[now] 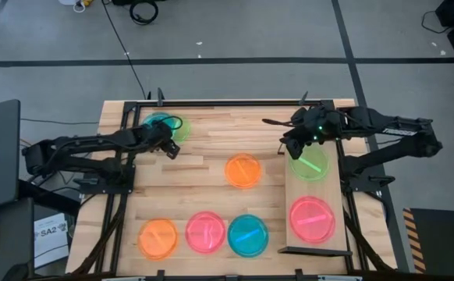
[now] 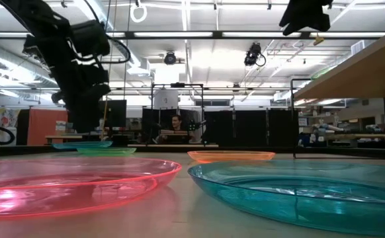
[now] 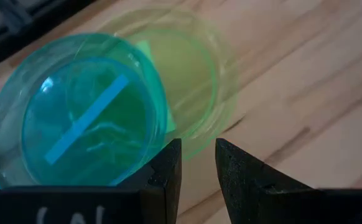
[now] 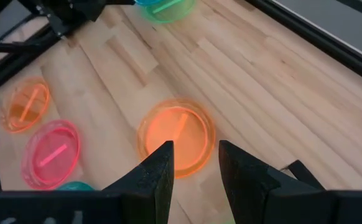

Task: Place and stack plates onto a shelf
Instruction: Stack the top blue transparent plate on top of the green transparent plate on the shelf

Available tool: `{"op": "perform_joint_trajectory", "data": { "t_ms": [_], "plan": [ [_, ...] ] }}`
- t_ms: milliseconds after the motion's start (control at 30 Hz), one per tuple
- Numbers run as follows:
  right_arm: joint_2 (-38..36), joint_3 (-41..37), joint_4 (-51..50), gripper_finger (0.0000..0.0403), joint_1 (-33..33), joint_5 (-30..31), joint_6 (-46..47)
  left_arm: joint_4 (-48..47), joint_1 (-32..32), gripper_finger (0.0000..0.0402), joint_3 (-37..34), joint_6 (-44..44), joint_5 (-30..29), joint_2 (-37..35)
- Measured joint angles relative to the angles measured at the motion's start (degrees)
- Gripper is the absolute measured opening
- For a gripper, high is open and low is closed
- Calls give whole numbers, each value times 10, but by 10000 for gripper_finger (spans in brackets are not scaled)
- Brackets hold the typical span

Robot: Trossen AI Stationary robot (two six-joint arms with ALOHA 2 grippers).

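Observation:
At the table's far left a teal plate lies overlapping a green plate; the high view shows this pair too. My left gripper hovers just on their near right side, open and empty. The shelf runs along the right side, with a green plate on its far half and a pink plate on its near half. My right gripper hangs open and empty over the shelf's far left edge. An orange plate lies flat mid-table.
Along the near edge lie an orange plate, a pink plate and a teal plate. A black metal frame borders the table. In the low view a person sits far behind the table.

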Motion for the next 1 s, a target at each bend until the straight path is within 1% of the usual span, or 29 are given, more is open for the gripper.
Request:
{"op": "perform_joint_trajectory", "data": {
  "t_ms": [67, 367, 567, 933, 1000],
  "plan": [
    [4, 0, 3, 133, -6, -11, -5, -1, 10, 105, 0, 3, 0, 13],
    [22, 0, 3, 133, -16, -15, -18, 4, 41, 105, 0, 4, 0, 48],
    [28, 0, 3, 133, -16, -24, -18, 12, 44, 105, 0, 4, 5, 51],
    [30, 0, 3, 133, -16, -25, -18, 28, 47, 105, 0, 5, 6, 51],
    [30, 0, 3, 133, -16, -26, -18, 32, 50, 105, 0, 5, 6, 59]
  ]
}}
